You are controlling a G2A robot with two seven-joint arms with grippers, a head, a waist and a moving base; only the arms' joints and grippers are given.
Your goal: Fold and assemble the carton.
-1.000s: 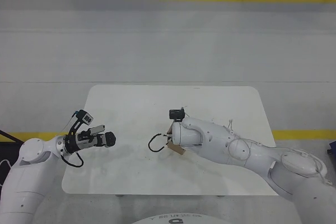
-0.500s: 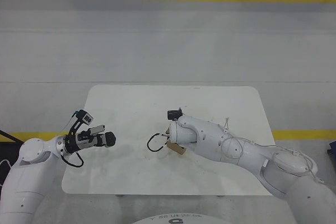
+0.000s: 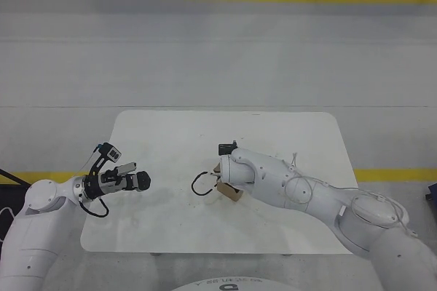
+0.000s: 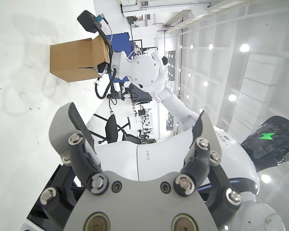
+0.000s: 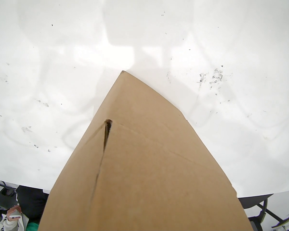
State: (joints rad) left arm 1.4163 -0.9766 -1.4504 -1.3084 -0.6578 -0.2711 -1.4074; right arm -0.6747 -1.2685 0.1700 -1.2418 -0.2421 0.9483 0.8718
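Not much has changed in the last second, just so you know. The right arm (image 3: 298, 190) has swung its elbow in a bit and nudged its wrist a touch toward the left arm's side, and the carton (image 3: 229, 191) has hardly budged. The left arm hasn't moved at all. My guess is that you're mid-adjustment on a flap, not finishing a fold, so the assembly is nowhere near done. The carton sits around the middle of the desk (image 3: 277, 131), tucked under the right wrist. From the left wrist cam it's a brown box resting on the desk, with its open end and one raised flap facing the right arm. The right tool (image 4: 99, 67) is right at that open end, touching the cardboard. It's shut, but I honestly can't tell whether it's clamped on anything, because the flaps and wrist block it. The right wrist cam has the carton pressed up close, with a slit between two panels showing. The left tool (image 4: 137, 114) is spread wide, holding nothing, and hovers well apart from the carton near the desk's left edge.
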